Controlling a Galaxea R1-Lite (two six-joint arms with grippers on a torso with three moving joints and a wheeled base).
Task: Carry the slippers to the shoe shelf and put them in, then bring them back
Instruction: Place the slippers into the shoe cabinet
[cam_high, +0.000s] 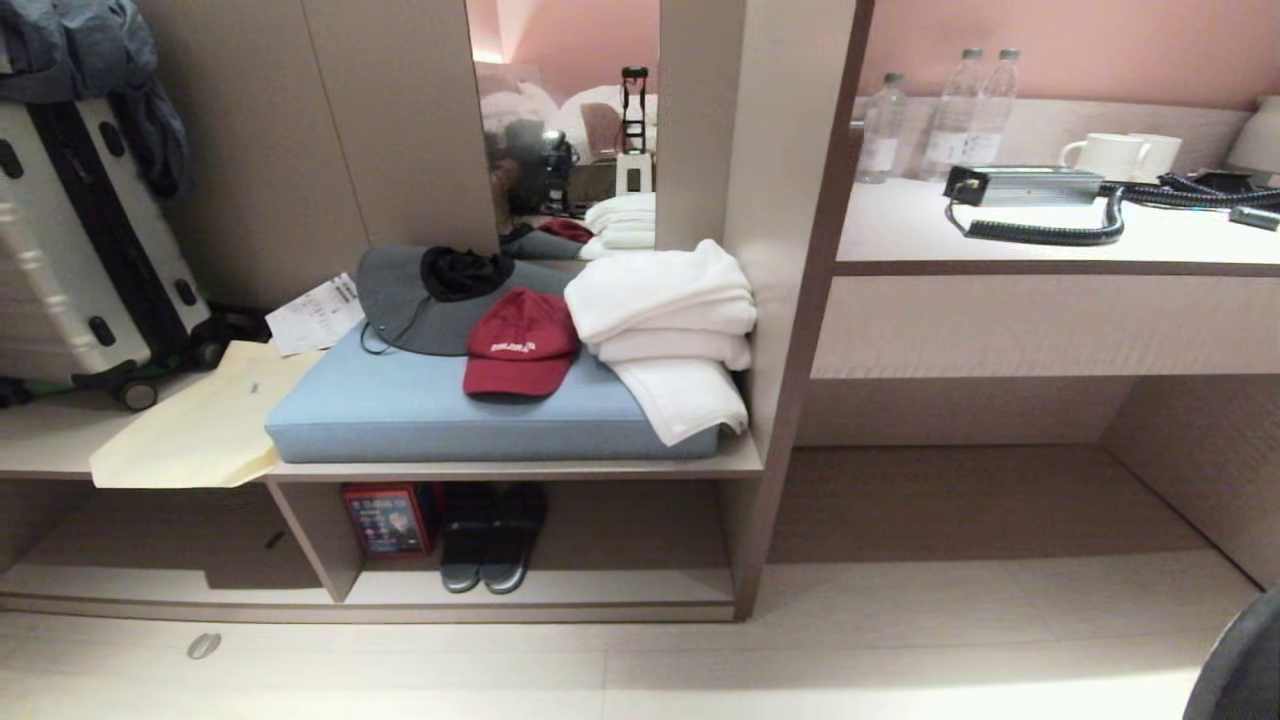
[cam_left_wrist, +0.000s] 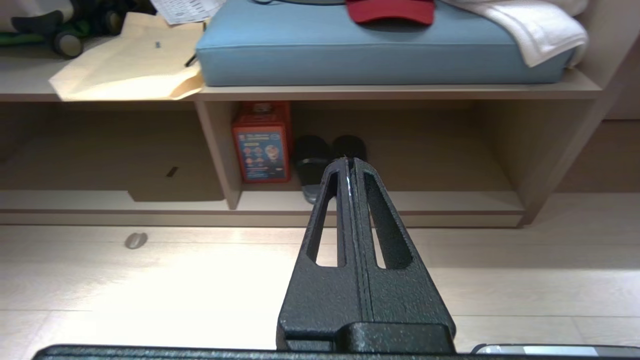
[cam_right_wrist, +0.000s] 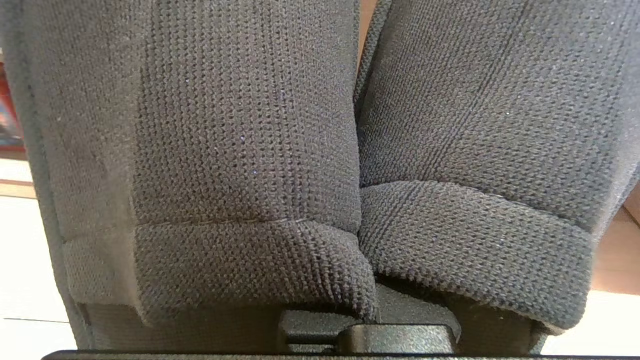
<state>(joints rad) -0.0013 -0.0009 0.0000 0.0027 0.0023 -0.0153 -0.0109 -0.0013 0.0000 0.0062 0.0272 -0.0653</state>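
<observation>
The slippers (cam_right_wrist: 240, 150) fill the right wrist view: two dark grey knit straps side by side, pressed together. My right gripper is shut on them; only its black base (cam_right_wrist: 395, 337) shows, and the fingers are hidden under the straps. A dark grey-blue edge (cam_high: 1240, 665) shows at the head view's lower right corner. The shoe shelf (cam_high: 600, 588) is the low cubby under the bench, straight ahead. My left gripper (cam_left_wrist: 348, 161) is shut and empty, held above the floor and pointing at that cubby.
Another dark pair of slippers (cam_high: 495, 540) and a red box (cam_high: 388, 518) stand in the cubby's left part. A blue cushion (cam_high: 420, 410) with a red cap (cam_high: 520, 345) and white towels (cam_high: 665, 320) lies on the bench. A desk alcove (cam_high: 980, 490) opens to the right.
</observation>
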